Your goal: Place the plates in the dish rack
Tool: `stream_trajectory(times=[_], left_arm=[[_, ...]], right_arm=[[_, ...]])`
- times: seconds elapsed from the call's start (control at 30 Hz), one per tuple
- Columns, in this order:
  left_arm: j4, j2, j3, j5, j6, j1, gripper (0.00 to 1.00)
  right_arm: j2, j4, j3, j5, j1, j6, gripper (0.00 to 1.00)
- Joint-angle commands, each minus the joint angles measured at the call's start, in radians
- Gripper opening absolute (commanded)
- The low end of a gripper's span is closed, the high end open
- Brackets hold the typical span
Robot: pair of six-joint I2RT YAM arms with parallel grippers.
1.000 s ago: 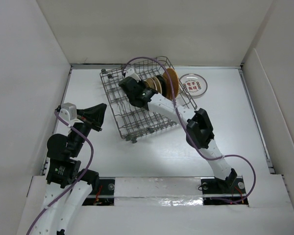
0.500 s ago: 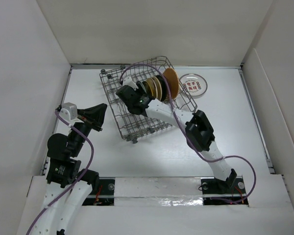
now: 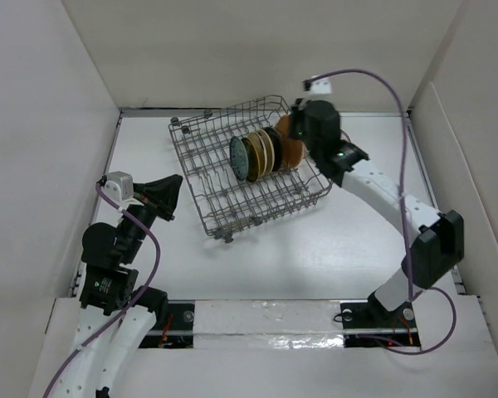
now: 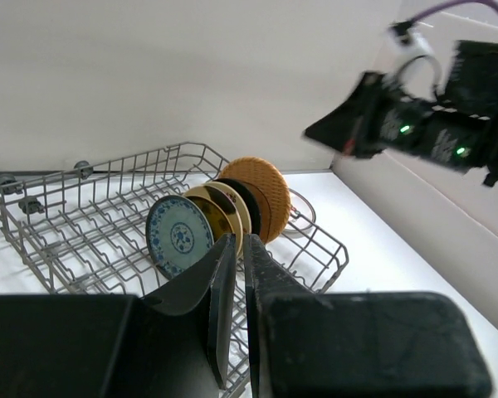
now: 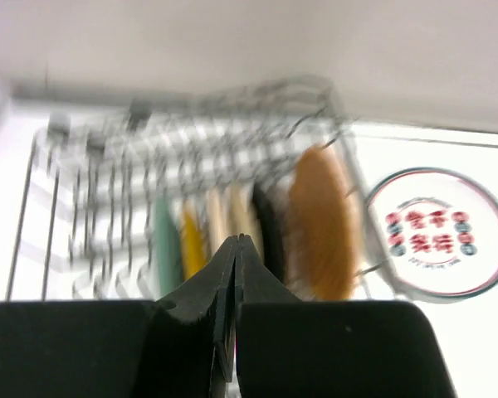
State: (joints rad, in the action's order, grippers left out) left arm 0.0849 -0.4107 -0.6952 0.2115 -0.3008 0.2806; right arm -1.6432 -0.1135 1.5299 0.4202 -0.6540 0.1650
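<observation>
From above, the dish rack (image 3: 207, 170) sits skewed on the far left part of the desk (image 3: 340, 249). A row of plates (image 3: 261, 151) stands on edge in its right half. The right end effector (image 3: 295, 126) hovers over the rack's far right corner, fingers together and empty. The left end effector (image 3: 171, 197) is near-left of the rack, apart from it.

The left wrist view shows its fingers pressed together on nothing. Beyond them the teal patterned plate (image 4: 180, 236) is leftmost in the row and the orange-brown plate (image 4: 261, 195) rightmost.

The right wrist view is blurred. The white plate with red marks (image 5: 436, 232) lies flat on the desk just right of the rack.
</observation>
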Motion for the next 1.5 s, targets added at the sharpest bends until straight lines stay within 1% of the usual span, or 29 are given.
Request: stream_trajectory(times=[0.0, 0.07, 0.1, 0.17, 0.2, 0.23, 0.27, 0.3, 0.33, 0.37, 0.4, 0.43, 0.47, 0.53, 0.6, 0.63, 0.67, 0.8, 0.87, 0.9, 0.97, 1.03, 1.07, 1.1, 1.13, 1.23, 1.3, 1.4, 1.47], left_arm=[[0.047, -0.011, -0.003, 0.005, 0.005, 0.005, 0.07], [0.036, -0.023, -0.007, 0.008, 0.008, 0.005, 0.06], [0.036, -0.023, -0.009, 0.02, 0.006, 0.005, 0.06], [0.052, -0.017, -0.004, 0.035, 0.003, 0.005, 0.04], [0.049, -0.017, -0.001, 0.028, 0.003, 0.005, 0.04], [0.044, -0.019, -0.001, 0.01, 0.003, 0.005, 0.02], [0.039, -0.025, -0.006, 0.006, 0.006, 0.005, 0.01], [0.036, -0.028, -0.006, 0.012, 0.006, 0.005, 0.0], [0.039, -0.03, -0.007, 0.031, 0.006, 0.005, 0.0], [0.044, -0.027, -0.006, 0.035, 0.005, 0.005, 0.0], [0.05, -0.025, -0.003, 0.029, 0.003, 0.005, 0.0], [0.049, -0.027, -0.001, 0.017, 0.005, 0.005, 0.0], [0.043, -0.033, -0.004, 0.009, 0.005, 0.005, 0.0], [0.029, -0.039, -0.009, 0.006, 0.006, 0.005, 0.02], [0.038, -0.033, -0.009, 0.009, 0.006, 0.005, 0.07], [0.041, -0.03, -0.004, 0.002, 0.005, 0.005, 0.1], [0.042, -0.028, -0.001, -0.007, 0.006, 0.005, 0.11], [0.029, -0.042, -0.009, -0.005, 0.011, 0.005, 0.14], [0.039, -0.039, -0.004, 0.0, 0.011, 0.005, 0.15], [0.039, -0.039, -0.001, -0.007, 0.011, 0.005, 0.15], [0.029, -0.048, -0.007, -0.018, 0.015, 0.005, 0.16], [0.027, -0.051, -0.01, -0.009, 0.015, 0.005, 0.16], [0.03, -0.047, -0.007, -0.003, 0.015, 0.005, 0.16], [0.035, -0.043, -0.004, -0.006, 0.015, -0.004, 0.16], [0.038, -0.043, -0.001, -0.009, 0.015, -0.004, 0.16], [0.026, -0.056, -0.009, -0.014, 0.015, -0.014, 0.16], [0.032, -0.056, -0.006, 0.008, 0.014, -0.014, 0.15], [0.042, -0.063, -0.001, 0.009, 0.008, -0.035, 0.15], [0.035, -0.074, -0.006, 0.021, 0.006, -0.035, 0.15]], right_arm=[[0.083, 0.231, -0.135, -0.147, 0.181, 0.178, 0.0], [0.112, 0.265, -0.19, -0.225, 0.278, 0.276, 0.0], [0.112, 0.309, -0.244, -0.25, 0.369, 0.303, 0.0], [0.079, 0.305, -0.275, -0.303, 0.485, 0.359, 0.0], [0.059, 0.301, -0.281, -0.304, 0.485, 0.376, 0.0], [0.039, 0.302, -0.287, -0.32, 0.546, 0.392, 0.0], [-0.007, 0.308, -0.296, -0.33, 0.571, 0.407, 0.0], [-0.03, 0.334, -0.304, -0.336, 0.592, 0.428, 0.04], [-0.053, 0.343, -0.312, -0.336, 0.629, 0.436, 0.19], [-0.099, 0.347, -0.31, -0.336, 0.645, 0.442, 0.28], [-0.122, 0.339, -0.306, -0.334, 0.659, 0.459, 0.45], [-0.145, 0.334, -0.304, -0.337, 0.672, 0.47, 0.51], [-0.167, 0.339, -0.303, -0.346, 0.694, 0.482, 0.55], [-0.24, 0.353, -0.294, -0.389, 0.708, 0.508, 0.6], [-0.305, 0.353, -0.275, -0.411, 0.717, 0.543, 0.61], [-0.323, 0.359, -0.272, -0.466, 0.717, 0.554, 0.61], [-0.343, 0.359, -0.269, -0.48, 0.728, 0.565, 0.61], [-0.441, 0.331, -0.199, -0.546, 0.737, 0.619, 0.61], [-0.475, 0.336, -0.189, -0.589, 0.746, 0.631, 0.55], [-0.475, 0.342, -0.189, -0.586, 0.746, 0.637, 0.54], [-0.495, 0.351, -0.18, -0.619, 0.746, 0.648, 0.37], [-0.52, 0.345, -0.139, -0.668, 0.746, 0.659, 0.28], [-0.544, 0.338, -0.128, -0.679, 0.746, 0.662, 0.28], [-0.552, 0.333, -0.12, -0.692, 0.757, 0.669, 0.23], [-0.553, 0.334, -0.117, -0.702, 0.757, 0.674, 0.16], [-0.553, 0.373, -0.132, -0.719, 0.768, 0.699, 0.0], [-0.535, 0.405, -0.164, -0.712, 0.777, 0.705, 0.0], [-0.436, 0.484, -0.265, -0.643, 0.787, 0.716, 0.0], [-0.347, 0.495, -0.295, -0.565, 0.798, 0.709, 0.0]])
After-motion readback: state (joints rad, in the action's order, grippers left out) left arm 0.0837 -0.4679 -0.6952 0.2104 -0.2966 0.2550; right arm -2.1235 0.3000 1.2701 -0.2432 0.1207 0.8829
